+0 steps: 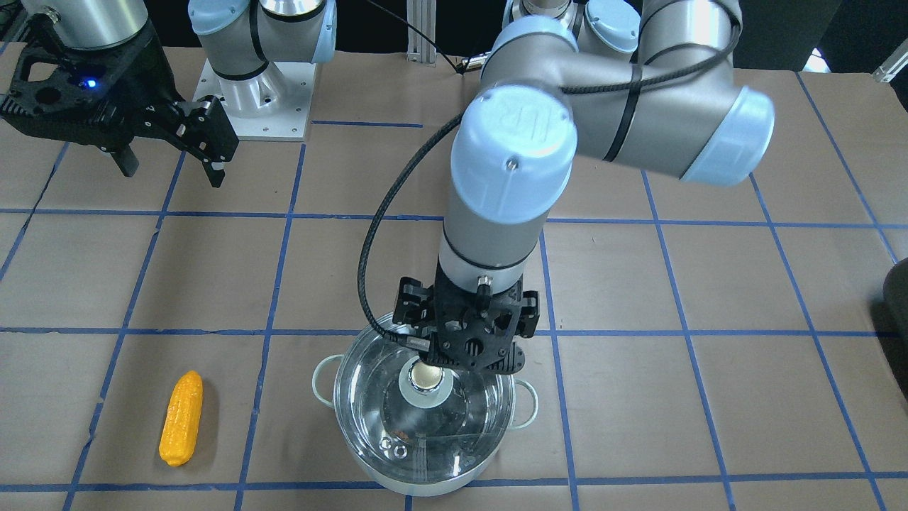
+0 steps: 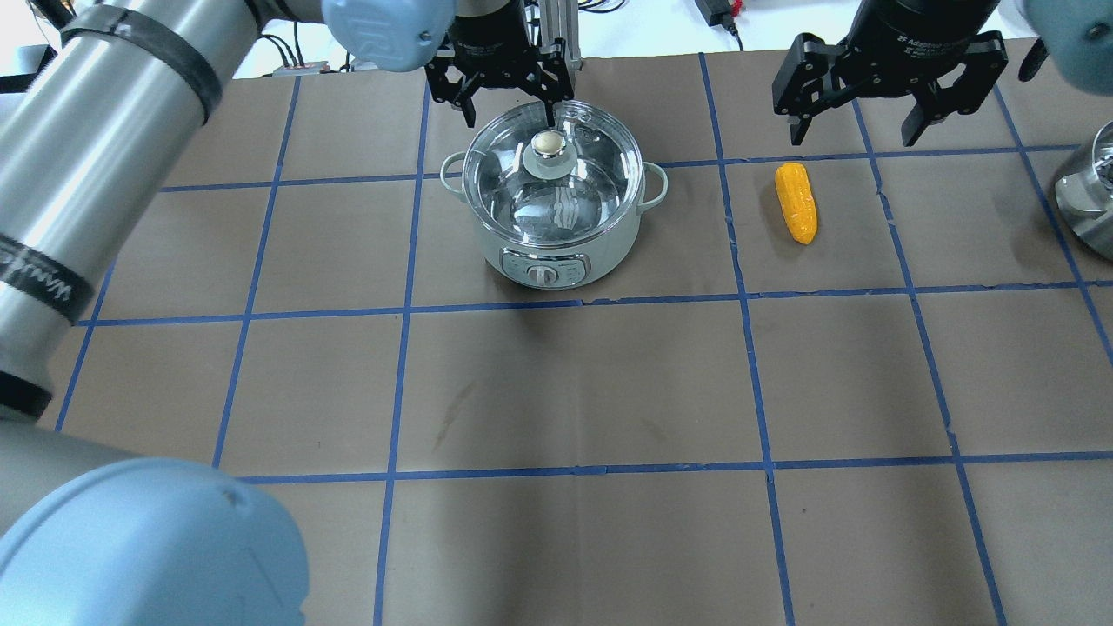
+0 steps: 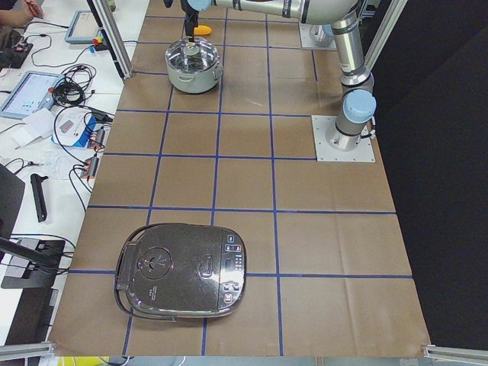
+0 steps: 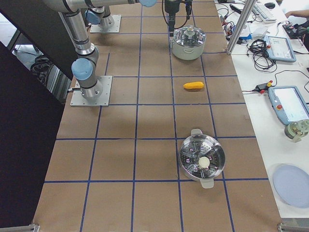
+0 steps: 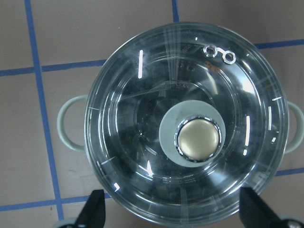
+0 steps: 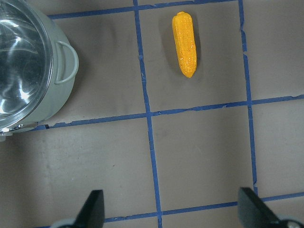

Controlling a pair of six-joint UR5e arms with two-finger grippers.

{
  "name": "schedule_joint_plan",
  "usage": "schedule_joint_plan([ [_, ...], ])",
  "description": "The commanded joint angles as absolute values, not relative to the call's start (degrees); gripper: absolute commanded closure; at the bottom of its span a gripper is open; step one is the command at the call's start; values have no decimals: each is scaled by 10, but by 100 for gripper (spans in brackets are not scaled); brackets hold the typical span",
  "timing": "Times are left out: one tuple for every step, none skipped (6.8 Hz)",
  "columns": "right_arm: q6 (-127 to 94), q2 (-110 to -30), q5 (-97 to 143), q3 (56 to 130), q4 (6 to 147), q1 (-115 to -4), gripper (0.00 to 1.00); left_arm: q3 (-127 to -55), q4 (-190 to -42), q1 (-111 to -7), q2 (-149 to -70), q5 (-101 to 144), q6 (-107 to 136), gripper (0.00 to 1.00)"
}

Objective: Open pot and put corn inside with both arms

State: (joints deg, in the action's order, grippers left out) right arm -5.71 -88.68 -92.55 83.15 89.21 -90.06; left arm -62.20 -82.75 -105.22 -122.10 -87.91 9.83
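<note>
The pot stands at the far middle of the table with its clear glass lid on. The lid has a gold knob. My left gripper hovers open just above the lid, a little to the robot's side of the knob, touching nothing; in the left wrist view its fingertips straddle the lid's edge. The corn lies flat on the table to the pot's right. My right gripper hangs open and empty above the table near the corn; the right wrist view shows the corn ahead of it.
A black rice cooker sits at the table's left end. A steel steamer pot sits at the right end and also shows at the overhead view's right edge. Blue tape lines grid the brown table cover.
</note>
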Motion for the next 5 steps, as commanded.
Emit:
schedule_joint_plan([
  [-57,-887,-925,832,892,-901,0,-621,-787,-1059,-1269,-875,104,0],
  [-57,-886,-925,832,891,-900,0,-621,-787,-1060,-1273,-874,106,0],
  [-57,-887,-925,833,891,-899,0,-621,-787,-1059,-1275,-874,107,0],
  [-57,-887,-925,833,891,-900,0,-621,-786,-1059,-1276,-875,106,0],
  [-57,-887,-925,833,891,-900,0,-620,-786,-1060,-1276,-875,107,0],
])
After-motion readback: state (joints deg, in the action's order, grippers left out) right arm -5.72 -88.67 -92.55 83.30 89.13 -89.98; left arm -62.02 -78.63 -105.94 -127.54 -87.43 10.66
